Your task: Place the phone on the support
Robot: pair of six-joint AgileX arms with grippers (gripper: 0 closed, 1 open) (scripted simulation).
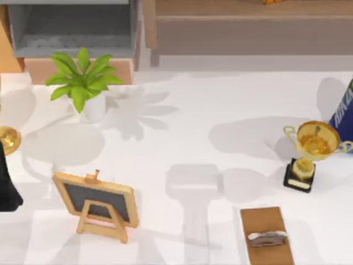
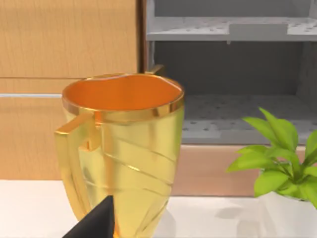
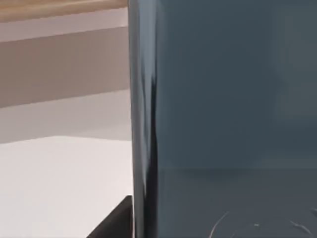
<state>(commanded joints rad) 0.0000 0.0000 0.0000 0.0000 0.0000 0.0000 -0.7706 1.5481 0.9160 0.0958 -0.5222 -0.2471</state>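
Clearly, the flat dark blue-grey glossy phone (image 3: 223,114) sits close against the right pincer, whose grip I cannot tell; it may slip before reaching the brown wooden support (image 1: 267,236).

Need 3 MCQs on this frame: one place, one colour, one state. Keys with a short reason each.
1. Where on the table is the brown wooden support?
A. top view's lower right
B. top view's upper left
C. centre

2. What colour is the base of the gold trophy cup?
A. white
B. black
C. red

3. Is the dark blue-grey phone slab on the support?
A. lying flat on it
B. not on it
C. leaning against it

Key: 1 A, it sits near the lower right corner. 2 B, a black block sits under the cup. 3 B, no dark slab rests on the support.
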